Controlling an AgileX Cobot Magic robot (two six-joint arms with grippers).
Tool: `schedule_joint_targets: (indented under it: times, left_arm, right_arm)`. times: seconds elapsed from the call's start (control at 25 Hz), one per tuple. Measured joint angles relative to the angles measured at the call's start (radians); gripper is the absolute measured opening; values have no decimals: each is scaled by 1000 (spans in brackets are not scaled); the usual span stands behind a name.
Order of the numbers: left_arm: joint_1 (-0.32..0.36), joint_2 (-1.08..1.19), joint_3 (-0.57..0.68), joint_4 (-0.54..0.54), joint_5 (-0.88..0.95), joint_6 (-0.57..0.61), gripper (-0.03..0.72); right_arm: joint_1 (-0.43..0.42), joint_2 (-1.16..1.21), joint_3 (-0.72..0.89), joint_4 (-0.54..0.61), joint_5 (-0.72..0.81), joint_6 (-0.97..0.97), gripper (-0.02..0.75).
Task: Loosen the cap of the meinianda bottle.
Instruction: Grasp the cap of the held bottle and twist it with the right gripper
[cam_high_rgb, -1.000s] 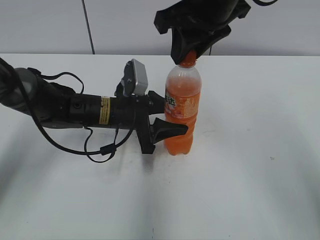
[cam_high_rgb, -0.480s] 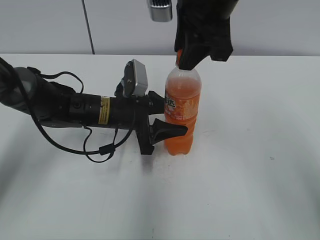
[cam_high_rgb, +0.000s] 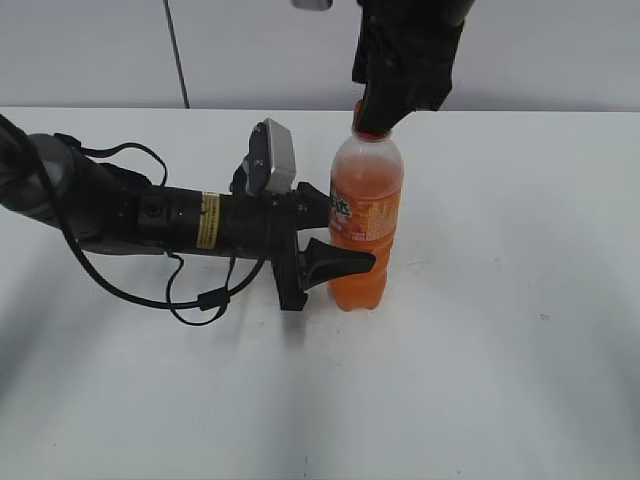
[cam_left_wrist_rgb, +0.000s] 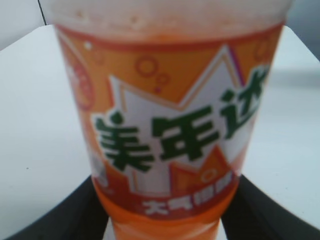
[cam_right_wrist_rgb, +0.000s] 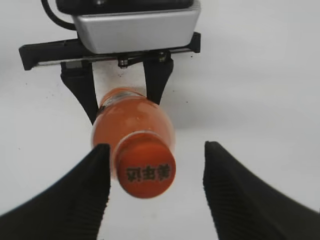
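The meinianda bottle (cam_high_rgb: 366, 225), clear plastic full of orange liquid, stands upright on the white table. My left gripper (cam_high_rgb: 335, 235) is shut on its labelled waist from the left; the label (cam_left_wrist_rgb: 170, 135) fills the left wrist view. The orange cap (cam_right_wrist_rgb: 146, 171) sits on the neck, with dark print on top. My right gripper (cam_right_wrist_rgb: 156, 165) hangs over it from above, open. The cap lies between the fingers, close to the left one, with a wide gap to the right one. In the exterior view the right gripper (cam_high_rgb: 385, 105) hides most of the cap (cam_high_rgb: 368, 129).
The left arm (cam_high_rgb: 150, 215) lies low across the table's left side with a loose black cable loop (cam_high_rgb: 200, 295) beside it. The white table (cam_high_rgb: 500, 330) extends around the bottle. A grey wall stands behind.
My right gripper turned about the cap and opened; a second ago its fingers were closed around the cap. The bottle and left arm have not moved.
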Motion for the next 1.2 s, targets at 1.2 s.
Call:
schedule_joint_targets:
  times: [1.2]
  left_arm:
    - [0, -1, 0, 1, -1, 1, 401]
  right_arm:
    - [0, 9, -8, 3, -4, 1336, 441]
